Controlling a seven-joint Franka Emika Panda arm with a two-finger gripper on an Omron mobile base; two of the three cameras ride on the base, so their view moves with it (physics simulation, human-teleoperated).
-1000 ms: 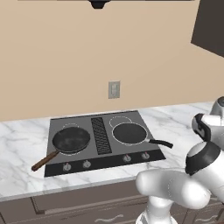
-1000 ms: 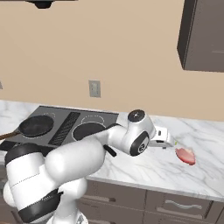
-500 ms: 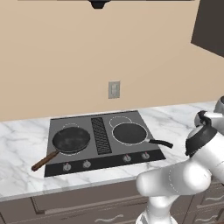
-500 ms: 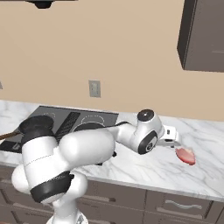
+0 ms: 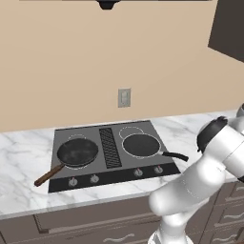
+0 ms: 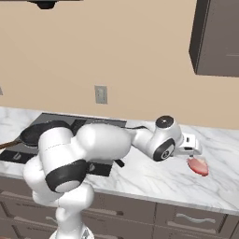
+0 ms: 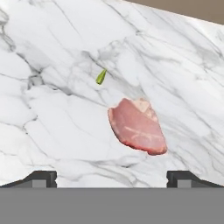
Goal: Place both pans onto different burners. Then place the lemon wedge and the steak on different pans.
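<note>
Two black pans sit on the cooktop [image 5: 62, 181]. The wooden-handled pan [image 5: 77, 152] rests on the left burner and the all-dark pan [image 5: 141, 145] on the right front burner. On the marble counter to the right lies the pink-red steak [image 6: 198, 166] [image 7: 138, 127]. The tiny yellow-green lemon wedge [image 7: 101, 77] lies just beyond it. My gripper [image 6: 190, 150] [image 7: 113, 179] hovers above the steak's near side, open, with nothing between its fingertips [image 7: 41, 178].
A black grille [image 5: 110, 147] splits the cooktop, and small knobs [image 5: 138, 172] line its front edge. A wall outlet [image 5: 124, 97] sits behind it. A dark upper cabinet [image 6: 217, 37] hangs at the right. My arm's bulk [image 6: 93, 144] spans the counter front.
The arm has swung further right along the counter, bringing the hand over the steak. The jaws stayed open. Pans, steak and lemon wedge have not moved.
</note>
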